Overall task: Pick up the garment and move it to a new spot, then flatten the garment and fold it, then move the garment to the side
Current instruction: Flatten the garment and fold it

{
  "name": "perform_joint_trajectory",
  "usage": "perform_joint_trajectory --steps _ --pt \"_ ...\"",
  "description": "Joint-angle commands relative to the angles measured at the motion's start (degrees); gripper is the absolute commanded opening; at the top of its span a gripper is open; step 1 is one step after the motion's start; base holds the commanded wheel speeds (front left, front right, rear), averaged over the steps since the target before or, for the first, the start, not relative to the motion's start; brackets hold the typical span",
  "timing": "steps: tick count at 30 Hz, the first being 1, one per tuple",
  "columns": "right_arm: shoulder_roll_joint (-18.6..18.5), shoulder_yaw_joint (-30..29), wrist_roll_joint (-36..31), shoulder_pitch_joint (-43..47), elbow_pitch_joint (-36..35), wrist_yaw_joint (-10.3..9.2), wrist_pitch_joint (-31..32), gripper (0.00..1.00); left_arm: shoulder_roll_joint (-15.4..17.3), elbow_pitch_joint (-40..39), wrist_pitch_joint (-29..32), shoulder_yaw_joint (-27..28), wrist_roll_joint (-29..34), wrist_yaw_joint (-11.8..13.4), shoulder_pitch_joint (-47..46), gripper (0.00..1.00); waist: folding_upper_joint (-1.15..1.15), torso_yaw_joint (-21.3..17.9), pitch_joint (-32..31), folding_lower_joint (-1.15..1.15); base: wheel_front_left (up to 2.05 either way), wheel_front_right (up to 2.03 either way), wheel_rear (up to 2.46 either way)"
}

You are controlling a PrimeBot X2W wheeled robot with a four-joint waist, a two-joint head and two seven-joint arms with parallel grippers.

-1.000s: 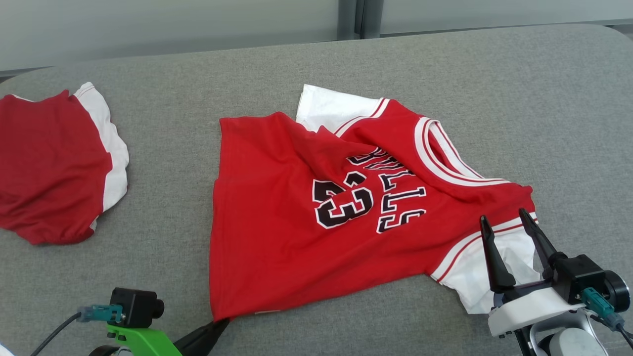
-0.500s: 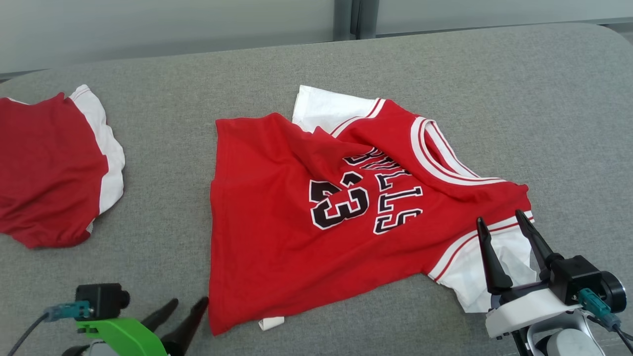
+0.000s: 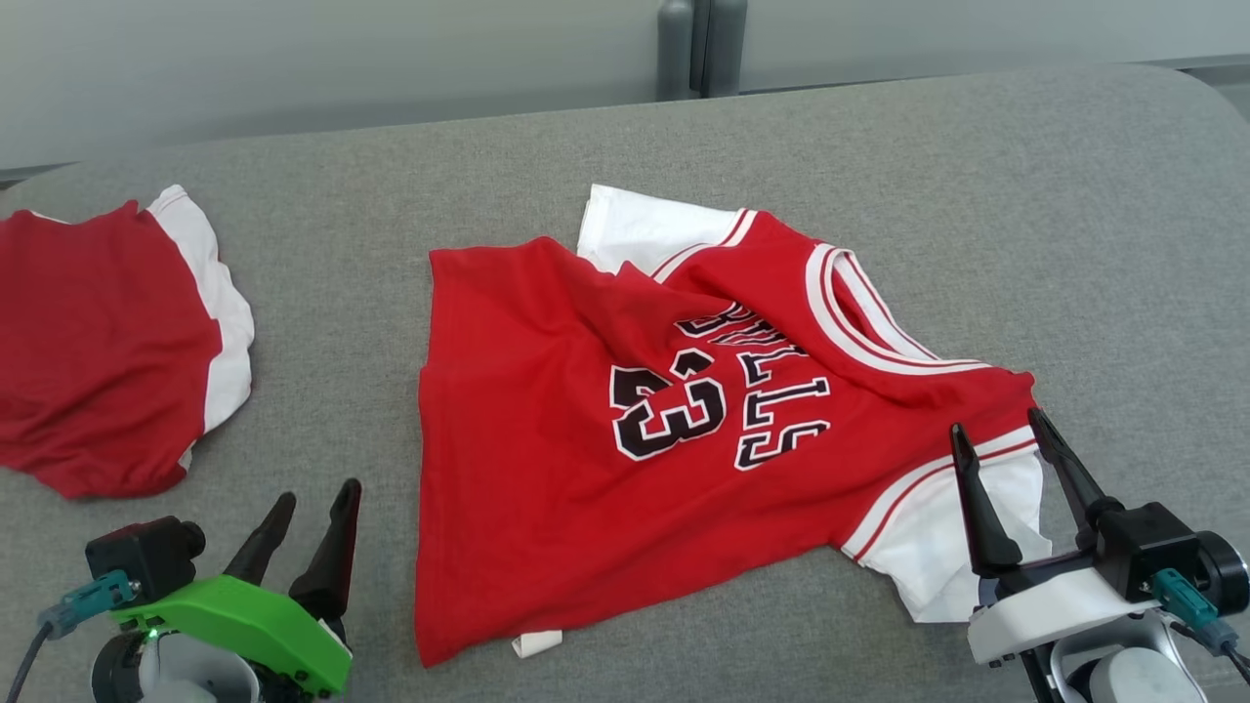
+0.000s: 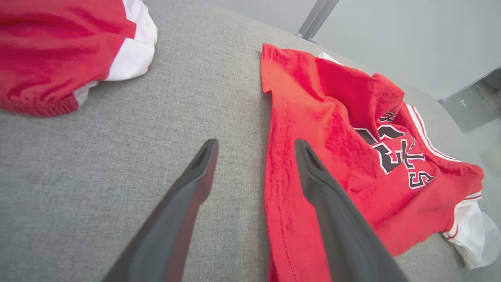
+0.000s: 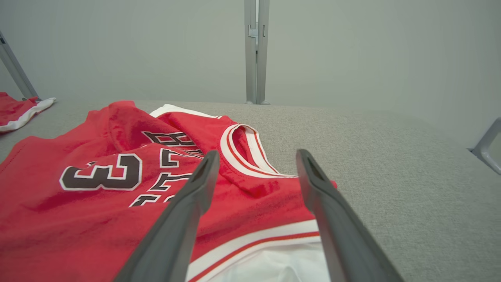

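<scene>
Both empty and spread wide, the left end effector (image 3: 317,493) and right end effector (image 3: 997,423) are held clear of the shirt (image 3: 586,439), bunched across its middle.

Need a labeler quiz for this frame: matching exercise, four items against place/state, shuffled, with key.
Column 1
1. jersey
2. second red garment
3. left gripper
4. right gripper

Column 2
A. far left in the head view, apart from the other cloth
B. open, at the white sleeve
C. centre, rumpled, number 23 facing up
D. open, empty, beside the red hem edge

Pairs: 1-C, 2-A, 3-D, 4-B
</scene>
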Motion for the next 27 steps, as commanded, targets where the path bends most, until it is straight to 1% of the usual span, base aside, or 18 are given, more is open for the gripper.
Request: perform_joint_trajectory --steps 1,2,3,5,10,11,13,16,18,20,22,25,27 --pt "-0.7 -0.5 -0.4 1.2 -0.2 -0.02 -0.2 1.0 -1.0 0.9 -0.5 1.2 2.0 0.6 1.2 1.0 0.0 0.3 -1.6 0.0 0.0 0.0 0.0" --pt "-0.7 -0.5 -0.4 1.2 -0.2 -0.02 -0.2 1.0 -1.0 0.9 -0.5 1.2 2.0 0.6 1.2 1.0 0.0 0.3 -1.6 0.0 0.0 0.0 0.0" --pt "-0.9 -0.6 -0.4 1.5 -0.2 -0.02 -0.2 1.0 -1.7 1.4 -0.6 2.0 3.6 0.6 1.5 1.0 0.0 0.5 -2.2 0.0 0.0 0.0 0.0" --pt "-1.2 -1.2 -0.5 1.7 -0.6 -0.02 -0.2 1.0 -3.9 1.9 -0.6 6.4 7.2 0.6 2.6 1.0 0.0 0.7 -3.0 0.0 0.0 0.0 0.0" --pt "-1.9 -2.5 -0.4 2.6 -0.8 -0.02 -0.2 1.0 -8.7 2.0 -0.6 14.8 19.2 -1.0 9.0 1.0 0.0 1.1 -4.6 0.0 0.0 0.0 0.0" --pt "-2.1 -2.7 -0.4 2.6 -0.7 -0.02 -0.2 1.0 -9.5 2.1 -0.6 16.1 21.8 -1.6 10.4 1.0 0.0 1.1 -4.7 0.0 0.0 0.0 0.0" --pt "-2.5 -3.4 -0.4 3.2 -0.6 -0.02 -0.2 1.0 -11.7 2.0 -0.6 18.7 25.3 -3.2 13.0 1.0 0.0 1.3 -5.0 0.0 0.0 0.0 0.0" --pt "-2.3 -5.1 0.1 4.6 -0.2 -0.02 -0.2 1.0 -14.9 0.9 -0.6 24.2 31.7 -5.7 16.7 1.0 0.0 1.8 -5.8 0.0 0.0 0.0 0.0" --pt "-2.3 -6.0 -0.2 5.5 -0.1 -0.02 -0.2 1.0 -17.1 0.1 -0.6 28.4 35.9 -6.9 19.4 1.0 0.0 1.9 -6.0 0.0 0.0 0.0 0.0" --pt "-2.1 -6.9 -0.3 6.5 -0.1 -0.02 -0.2 1.0 -19.8 -0.6 -0.6 32.2 38.9 -8.4 21.9 1.0 0.0 2.0 -6.3 0.0 0.0 0.0 0.0" --pt "-1.8 -7.7 -0.5 7.1 -0.1 -0.02 -0.2 1.0 -21.6 -0.8 -0.6 35.1 41.8 -10.1 23.9 1.0 0.0 1.8 -6.2 0.0 0.0 0.0 0.0" --pt "-1.2 -8.3 -0.8 6.7 -0.5 -0.02 -0.2 1.0 -23.8 -0.3 -0.6 37.8 45.3 -13.5 24.7 1.0 0.0 1.8 -5.3 0.0 0.0 0.0 0.0" --pt "-0.9 -7.8 -1.0 6.3 0.1 -0.02 -0.2 1.0 -25.5 1.0 -0.6 39.3 46.4 -15.6 24.3 1.0 0.0 1.9 -5.1 0.0 0.0 0.0 0.0"
